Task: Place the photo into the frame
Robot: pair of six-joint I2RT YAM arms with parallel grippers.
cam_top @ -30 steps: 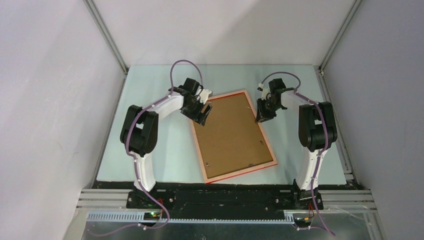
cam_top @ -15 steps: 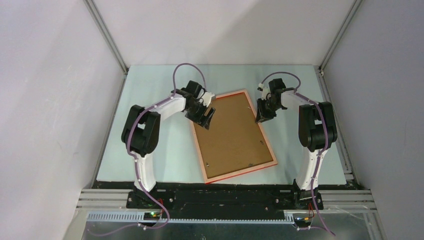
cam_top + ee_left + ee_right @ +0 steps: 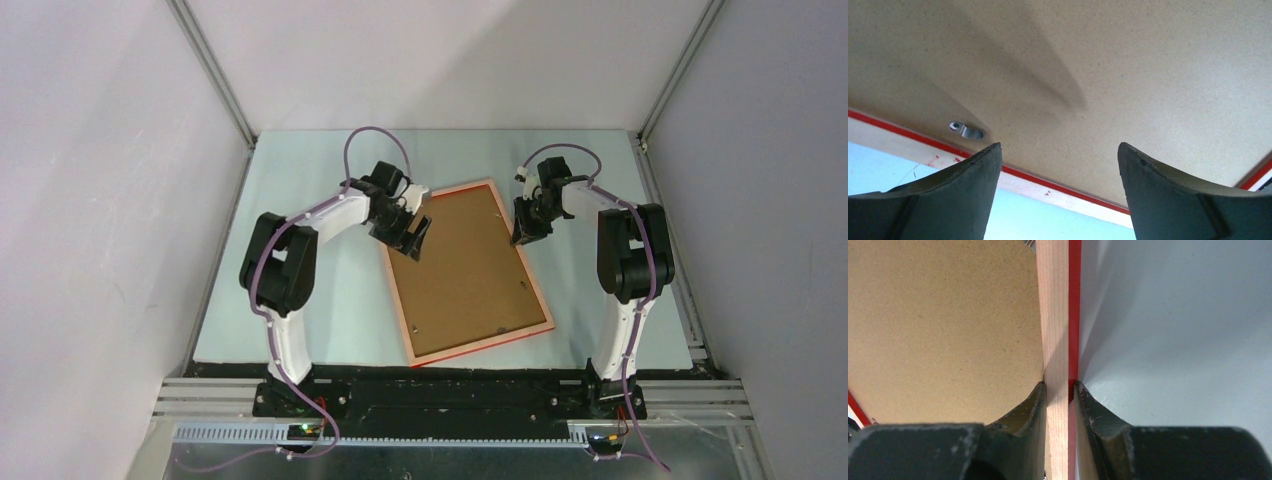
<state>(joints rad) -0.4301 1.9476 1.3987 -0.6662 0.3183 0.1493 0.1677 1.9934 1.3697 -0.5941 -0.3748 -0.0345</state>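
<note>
The frame (image 3: 480, 343) lies back up.
The right gripper (image 3: 522, 235) pinches its right edge; the left gripper (image 3: 415, 235) hangs open over the brown board (image 3: 460, 270).

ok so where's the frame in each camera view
top external: the frame lies back up in the middle, tilted.
left wrist: the frame shows as a pale, red-edged strip slanting from left edge to lower right, beyond the open left claw.
right wrist: the frame runs up the centre, pinched by the right claw.
shared landmark: the brown backing board inside it.
</note>
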